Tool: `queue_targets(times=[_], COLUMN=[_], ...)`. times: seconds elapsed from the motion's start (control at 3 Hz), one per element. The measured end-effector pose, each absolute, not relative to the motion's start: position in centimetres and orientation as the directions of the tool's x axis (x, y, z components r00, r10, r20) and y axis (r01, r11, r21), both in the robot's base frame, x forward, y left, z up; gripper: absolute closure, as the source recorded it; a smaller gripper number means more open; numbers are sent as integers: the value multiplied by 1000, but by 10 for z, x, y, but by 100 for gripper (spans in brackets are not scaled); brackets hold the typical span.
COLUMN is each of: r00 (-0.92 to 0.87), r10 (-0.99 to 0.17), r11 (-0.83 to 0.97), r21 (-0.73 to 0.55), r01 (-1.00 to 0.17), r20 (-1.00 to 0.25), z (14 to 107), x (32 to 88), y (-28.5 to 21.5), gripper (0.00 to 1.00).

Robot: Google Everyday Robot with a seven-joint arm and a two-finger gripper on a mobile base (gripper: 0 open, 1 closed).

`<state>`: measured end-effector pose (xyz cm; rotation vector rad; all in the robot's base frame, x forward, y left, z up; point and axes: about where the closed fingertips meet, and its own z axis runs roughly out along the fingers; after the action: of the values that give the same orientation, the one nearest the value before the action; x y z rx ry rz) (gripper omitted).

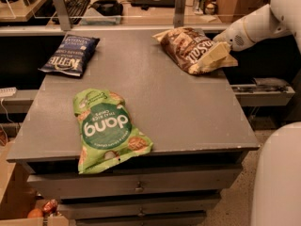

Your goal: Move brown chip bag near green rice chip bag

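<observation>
The brown chip bag (190, 48) lies at the far right of the grey table top (155, 102), its white lettering facing up. My gripper (217, 56) is cream-coloured, comes in from the right on the white arm (251, 29), and lies against the bag's right end, covering part of it. The green rice chip bag (106, 126) lies flat at the front left of the table, its lower end hanging over the front edge. The two bags are far apart.
A dark blue chip bag (70, 54) lies at the far left of the table. Drawers (136, 187) sit below the front edge. A desk with a keyboard (75, 4) stands behind. The robot's white body (277, 173) fills the lower right.
</observation>
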<state>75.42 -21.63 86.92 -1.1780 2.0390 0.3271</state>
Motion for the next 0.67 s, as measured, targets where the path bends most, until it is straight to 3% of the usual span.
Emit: queue_targets(times=[0.33, 0.67], r00=[-341, -331], r10=[-612, -594], r11=[549, 525], r21=[-73, -41], r01=[-833, -850], r20=[-714, -733], z=[861, 875], x=[755, 750], y=[-209, -199], gripper=[48, 79])
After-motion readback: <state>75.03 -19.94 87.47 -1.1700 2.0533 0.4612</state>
